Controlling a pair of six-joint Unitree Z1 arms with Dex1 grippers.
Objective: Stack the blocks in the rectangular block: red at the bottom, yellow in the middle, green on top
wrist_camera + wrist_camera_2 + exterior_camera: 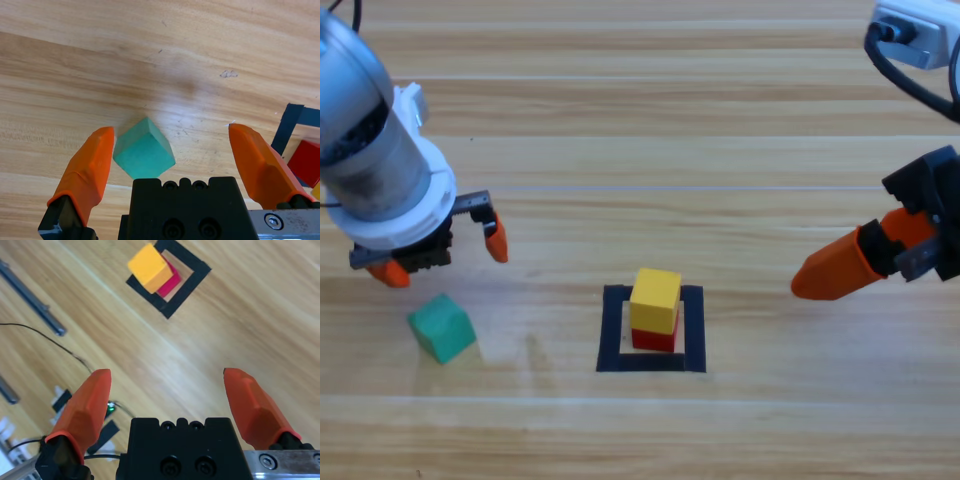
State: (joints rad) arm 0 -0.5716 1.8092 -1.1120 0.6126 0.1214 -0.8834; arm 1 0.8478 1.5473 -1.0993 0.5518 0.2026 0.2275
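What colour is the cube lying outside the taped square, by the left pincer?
Teal-green cube; the left wrist view shows it best, between the open left pincer.

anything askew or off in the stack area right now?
Slightly. The yellow cube sits on the red cube inside the tape square, but it is twisted and shifted a little, not flush. The green cube lies outside on the wood, rotated, between the open jaws of the left pincer. The right pincer waits open, apart.
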